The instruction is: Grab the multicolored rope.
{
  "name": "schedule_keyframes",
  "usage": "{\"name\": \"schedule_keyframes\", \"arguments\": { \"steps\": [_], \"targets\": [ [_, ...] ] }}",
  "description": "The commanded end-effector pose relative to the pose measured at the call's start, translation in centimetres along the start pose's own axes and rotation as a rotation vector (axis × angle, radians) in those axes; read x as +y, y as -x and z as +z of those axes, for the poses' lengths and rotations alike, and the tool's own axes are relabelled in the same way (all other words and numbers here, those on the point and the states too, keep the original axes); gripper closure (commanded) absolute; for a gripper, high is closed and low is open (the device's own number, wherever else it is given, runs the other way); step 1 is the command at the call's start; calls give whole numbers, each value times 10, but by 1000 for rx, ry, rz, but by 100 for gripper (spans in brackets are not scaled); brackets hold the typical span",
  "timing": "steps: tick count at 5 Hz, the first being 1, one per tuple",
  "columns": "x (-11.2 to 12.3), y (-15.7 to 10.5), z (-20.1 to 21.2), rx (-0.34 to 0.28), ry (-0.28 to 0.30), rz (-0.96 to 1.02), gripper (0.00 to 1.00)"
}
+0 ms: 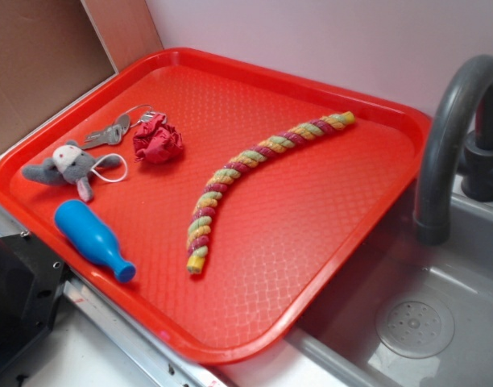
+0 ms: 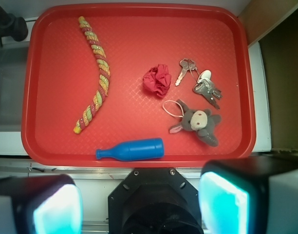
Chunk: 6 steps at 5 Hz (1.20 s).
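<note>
The multicolored rope (image 1: pixel 245 175) lies curved on the red tray (image 1: pixel 311 242), its yellow, green and maroon strands twisted together. In the wrist view the rope (image 2: pixel 97 73) runs down the tray's left part. My gripper (image 2: pixel 139 207) is open and empty, high above the near edge of the tray, well apart from the rope. Its two pale blue pads (image 2: pixel 222 204) show wide apart at the bottom of the wrist view. The gripper does not show in the exterior view.
On the tray lie a blue bottle (image 1: pixel 92 238), a grey plush toy (image 1: pixel 69 168), a red wadded cloth ball (image 1: pixel 158 139) and keys (image 1: pixel 111 133). A grey sink (image 1: pixel 424 322) with a dark faucet (image 1: pixel 452 129) stands to the right. Cardboard (image 1: pixel 37 64) is behind.
</note>
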<state>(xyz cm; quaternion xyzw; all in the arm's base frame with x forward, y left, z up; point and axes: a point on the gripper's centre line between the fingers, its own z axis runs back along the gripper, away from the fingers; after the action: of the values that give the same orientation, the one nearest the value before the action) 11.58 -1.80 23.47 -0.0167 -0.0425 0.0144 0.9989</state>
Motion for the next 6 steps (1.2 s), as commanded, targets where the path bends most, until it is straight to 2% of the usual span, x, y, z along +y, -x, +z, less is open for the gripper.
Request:
{"name": "schedule_keyframes", "arguments": {
  "steps": [1, 2, 3, 4, 5, 6],
  "targets": [
    [0, 0, 0, 0, 0, 0, 0],
    [-2, -16, -11, -4, 6, -16, 0],
    [-12, -34, -28, -37, 11, 3, 0],
    [-20, -55, -48, -63, 54, 2, 0],
    [-34, -89, -86, -43, 97, -8, 0],
    [-45, -112, -114, -18, 31, -22, 0]
  ]
}}
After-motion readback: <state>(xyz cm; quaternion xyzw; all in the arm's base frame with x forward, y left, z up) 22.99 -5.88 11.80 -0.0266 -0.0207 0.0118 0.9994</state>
